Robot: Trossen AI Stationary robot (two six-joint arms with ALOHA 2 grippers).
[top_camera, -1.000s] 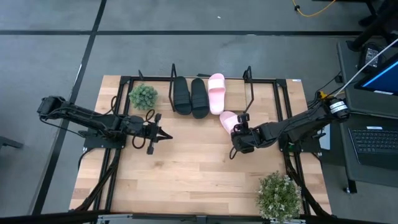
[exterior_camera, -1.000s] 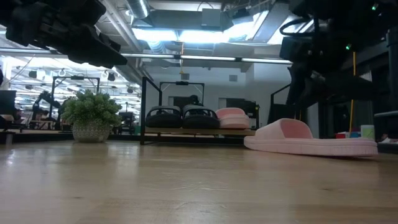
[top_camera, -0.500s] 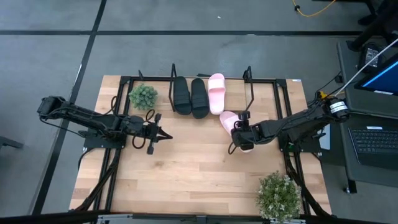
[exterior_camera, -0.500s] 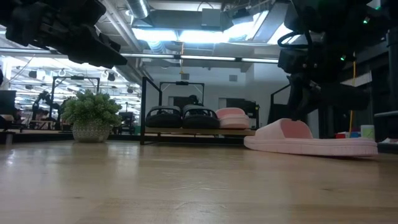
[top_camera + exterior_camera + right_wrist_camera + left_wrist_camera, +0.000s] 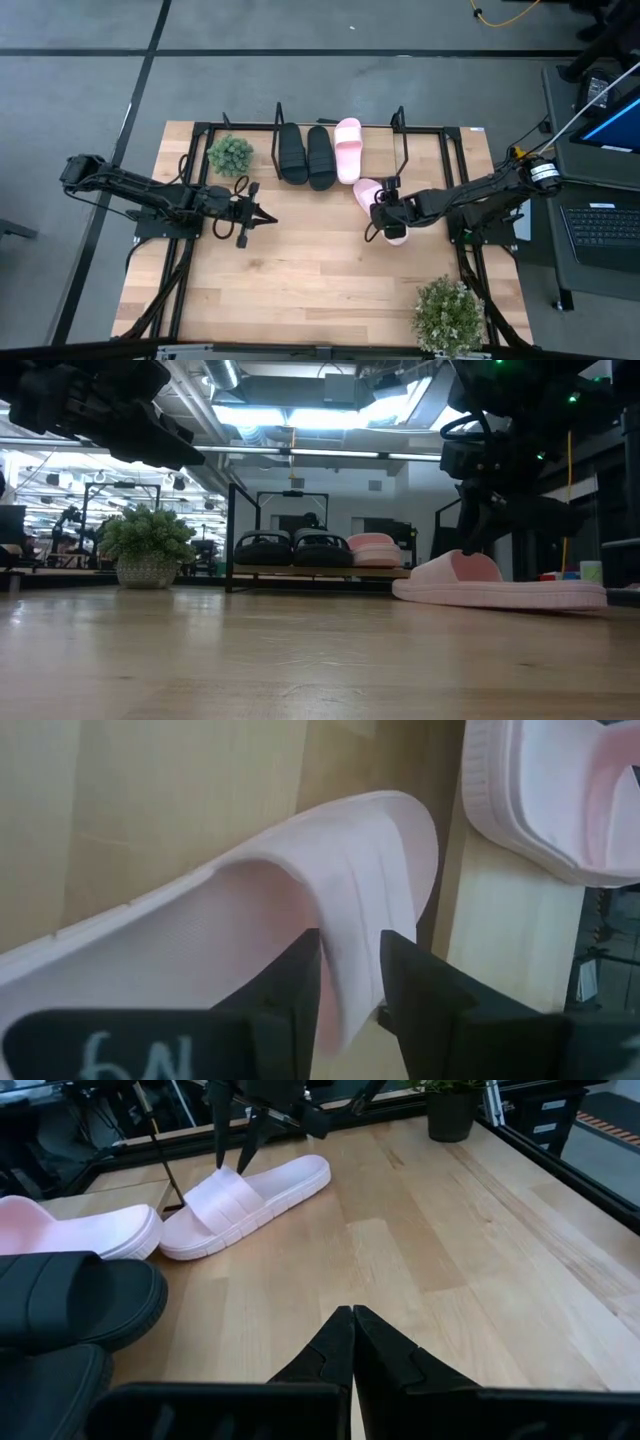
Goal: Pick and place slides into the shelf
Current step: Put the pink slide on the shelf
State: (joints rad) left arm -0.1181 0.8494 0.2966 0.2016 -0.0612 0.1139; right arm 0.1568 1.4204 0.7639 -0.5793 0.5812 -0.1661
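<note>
Your right gripper [image 5: 379, 212] sits over the loose pink slide [image 5: 372, 196], which lies flat on the wooden table [image 5: 300, 270] just right of centre, in front of the shelf [image 5: 340, 128] and apart from it. In the right wrist view the two dark fingers [image 5: 296, 970] straddle the wide strap of that slide [image 5: 340, 870], one on each side, with the strap between them; the jaws are part open, wider than the strap's thickness, and not yet closed on it. The low view shows the slide [image 5: 497, 584] with its sole on the table, the right gripper [image 5: 478, 520] reaching down onto its strap.

Three slides stand in the shelf at the far edge: two black slides [image 5: 305, 155] side by side and one pink slide [image 5: 347, 148] just to their right.

Your left gripper [image 5: 262, 216] waits on the left half of the table, off the surface, pointing towards the centre. Its fingers [image 5: 350, 1342] are pressed together, holding nothing.

A small potted plant [image 5: 230, 154] stands near the shelf's left end; a larger plant [image 5: 450, 315] stands at the near right corner.
</note>
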